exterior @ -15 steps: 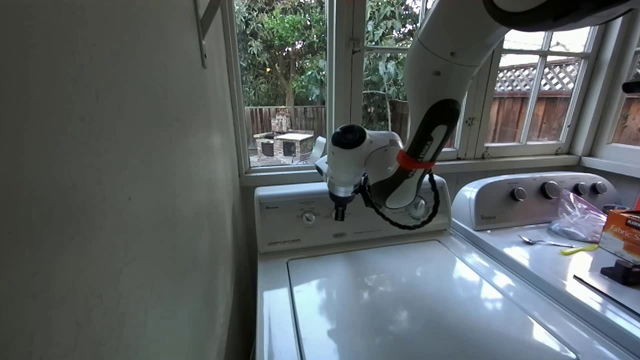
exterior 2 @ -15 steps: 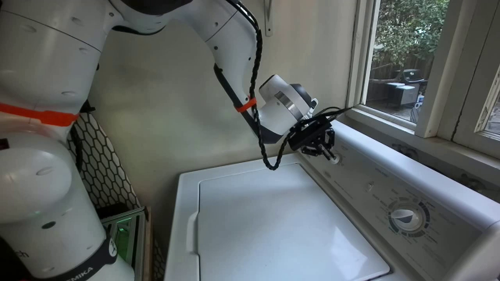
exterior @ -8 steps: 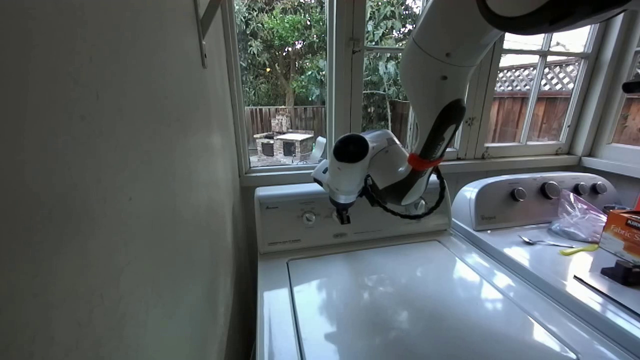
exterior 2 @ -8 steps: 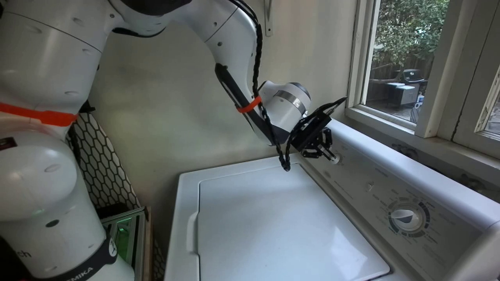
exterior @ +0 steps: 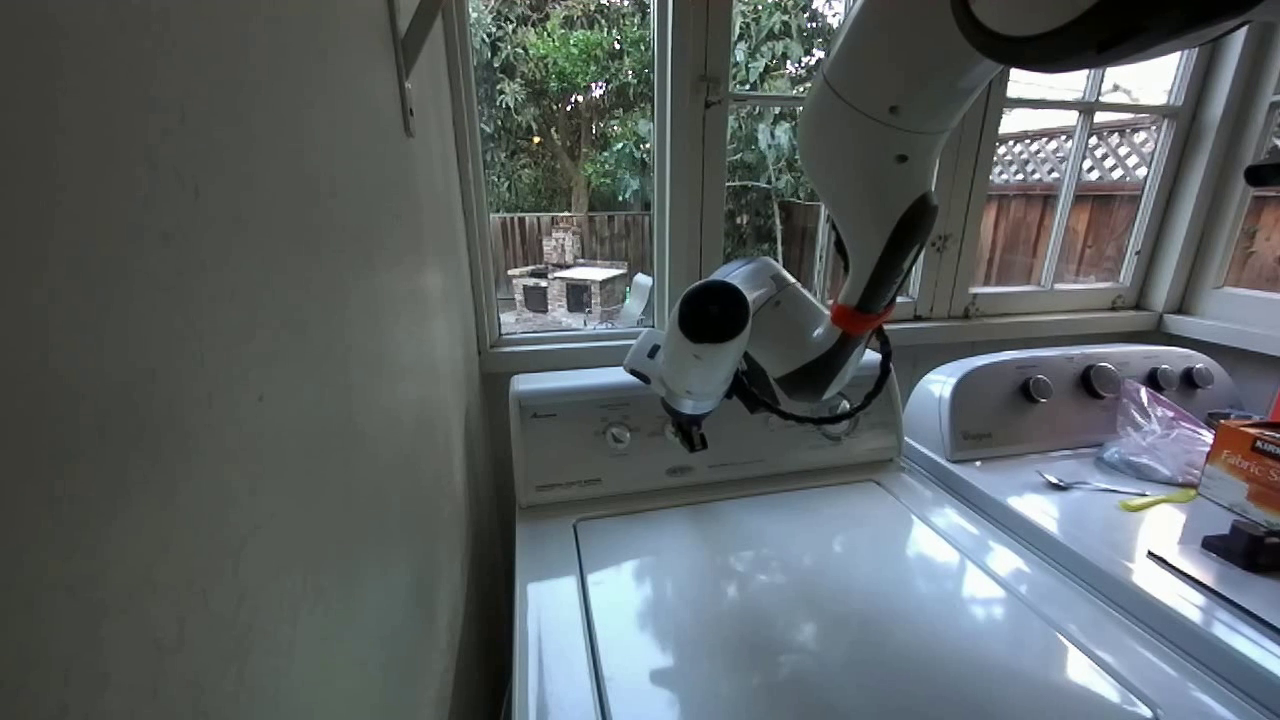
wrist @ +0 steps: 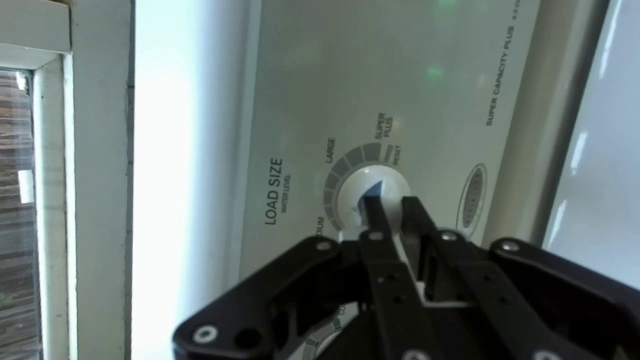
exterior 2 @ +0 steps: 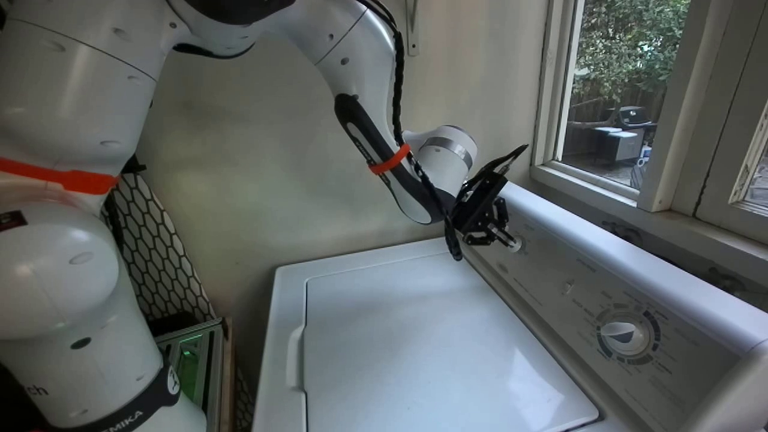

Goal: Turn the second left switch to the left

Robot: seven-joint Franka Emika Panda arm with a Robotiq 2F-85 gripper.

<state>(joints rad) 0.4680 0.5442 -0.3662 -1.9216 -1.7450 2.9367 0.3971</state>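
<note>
The second knob from the left is round and white with a blue pointer; it shows in the wrist view to the right of the words LOAD SIZE. The pointer is directed toward the RESET and SUPER PLUS end. My black gripper has one finger on each side of the knob's raised ridge, and the ridge fills the gap. In an exterior view, the gripper reaches the knob at a tilt. In an exterior view, the gripper hides most of this knob. The leftmost knob stands beside it.
A large dial and a small switch sit farther right on the panel. The washer lid lies below. The window sill is close behind the panel. A second machine holds a plastic bag and a box.
The wrist and gripper have twisted while the fingertips stay at the knob. The gripper body stands steeper and the forearm with its red band has swung a little to the right.
</note>
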